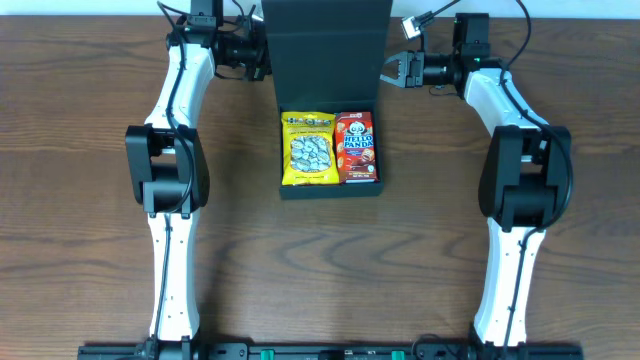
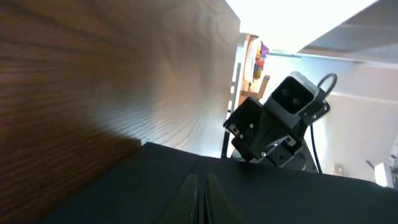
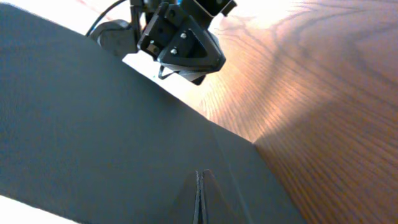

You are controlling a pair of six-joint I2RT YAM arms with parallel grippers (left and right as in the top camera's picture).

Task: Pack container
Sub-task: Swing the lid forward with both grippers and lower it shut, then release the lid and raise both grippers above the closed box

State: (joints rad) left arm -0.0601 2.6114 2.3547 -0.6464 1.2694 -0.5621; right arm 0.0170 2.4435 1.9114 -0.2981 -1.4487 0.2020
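The dark teal container (image 1: 330,190) sits at the table's middle with its flap lid (image 1: 325,45) standing up at the back. Inside lie a yellow snack packet (image 1: 307,150) and a red Hello Panda box (image 1: 356,147), side by side. My left gripper (image 1: 264,55) is at the lid's left edge and my right gripper (image 1: 389,70) is at its right edge. In the left wrist view the fingers (image 2: 199,186) are shut against the dark lid (image 2: 311,199). In the right wrist view the fingers (image 3: 199,183) are shut against the lid (image 3: 93,124).
The wooden table (image 1: 100,220) lies around the container. Each wrist view shows the opposite gripper across the lid: the right one (image 2: 261,134) and the left one (image 3: 183,43). The table's back edge runs just behind the lid.
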